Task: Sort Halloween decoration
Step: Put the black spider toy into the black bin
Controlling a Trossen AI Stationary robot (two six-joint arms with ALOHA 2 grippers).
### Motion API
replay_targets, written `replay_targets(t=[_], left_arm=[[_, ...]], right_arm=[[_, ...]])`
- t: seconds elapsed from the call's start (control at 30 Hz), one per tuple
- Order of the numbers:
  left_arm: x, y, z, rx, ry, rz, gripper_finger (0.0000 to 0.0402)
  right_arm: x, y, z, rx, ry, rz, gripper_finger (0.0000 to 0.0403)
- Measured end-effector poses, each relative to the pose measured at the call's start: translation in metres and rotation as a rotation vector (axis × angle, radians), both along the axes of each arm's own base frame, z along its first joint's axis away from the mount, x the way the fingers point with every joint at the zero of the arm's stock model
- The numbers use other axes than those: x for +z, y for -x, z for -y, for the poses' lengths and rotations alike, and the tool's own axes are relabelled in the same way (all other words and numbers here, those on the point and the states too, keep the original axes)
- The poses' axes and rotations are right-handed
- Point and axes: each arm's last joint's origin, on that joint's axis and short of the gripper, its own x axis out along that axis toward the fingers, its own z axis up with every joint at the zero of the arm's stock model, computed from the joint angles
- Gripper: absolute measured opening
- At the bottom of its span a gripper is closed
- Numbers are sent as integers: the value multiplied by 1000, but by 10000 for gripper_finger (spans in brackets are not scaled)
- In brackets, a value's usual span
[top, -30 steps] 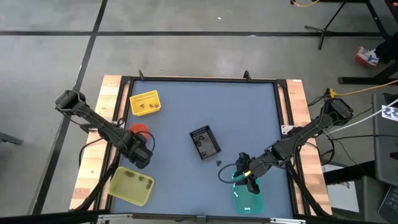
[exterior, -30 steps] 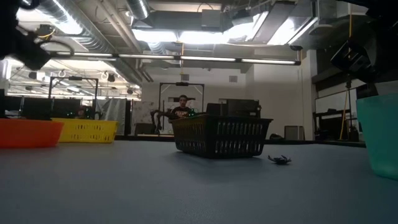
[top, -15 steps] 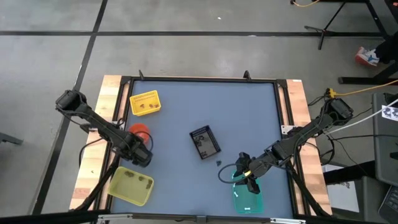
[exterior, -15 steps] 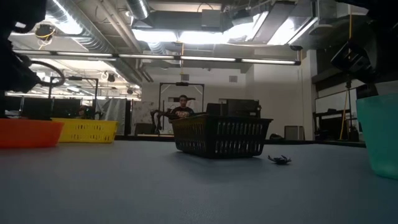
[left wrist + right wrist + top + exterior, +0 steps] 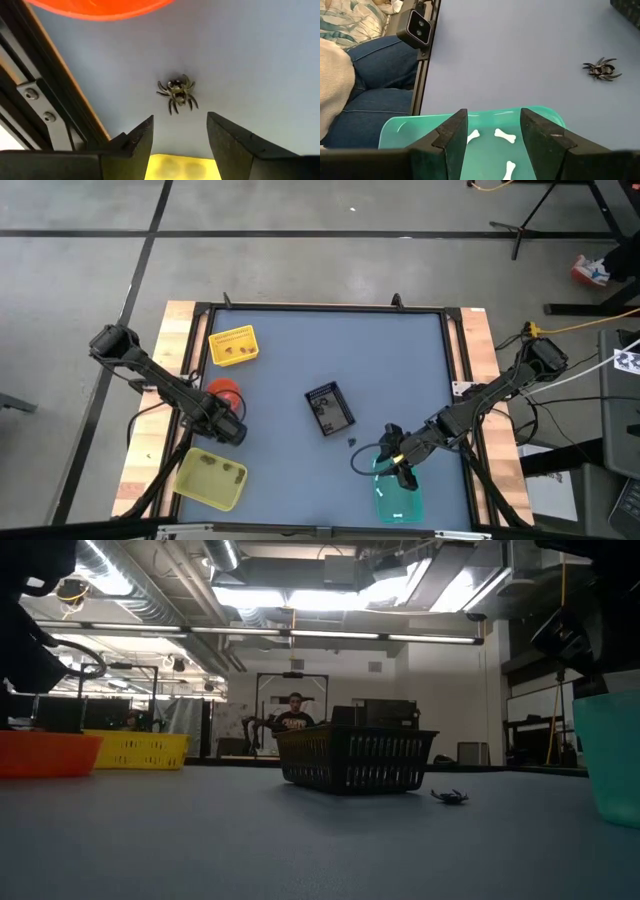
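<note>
A small dark spider trinket (image 5: 177, 93) lies on the blue table between the orange container (image 5: 100, 7) and the yellow-green tray (image 5: 180, 167). My left gripper (image 5: 180, 135) points down just above it, open, holding nothing; in the high view my left gripper (image 5: 228, 432) hides it. A second dark spider (image 5: 352, 442) lies on the table beside the black tray (image 5: 329, 408). My right gripper (image 5: 492, 135) hangs open and holding nothing over the teal tray (image 5: 420, 127), which holds white bones (image 5: 505, 135).
A yellow basket (image 5: 233, 346) stands at the far left, with small dark pieces in it. The table's black frame rail (image 5: 55, 95) runs close by my left gripper. A person's legs in jeans (image 5: 365, 75) show beyond the table's edge.
My left gripper has sunk toward the table between the orange container and the yellow-green tray, and its wrist has rolled. My right arm has kept still.
</note>
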Motion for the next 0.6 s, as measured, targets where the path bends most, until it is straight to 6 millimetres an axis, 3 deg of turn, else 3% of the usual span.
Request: replay_targets(t=[0.27, 0.6], left_arm=[[0, -2, -3, 119, -109, 43, 167], [-2, 1, 1, 170, -118, 38, 167]], right_arm=[[-1, 1, 1, -1, 11, -15, 179], [-2, 1, 1, 1, 14, -20, 179]])
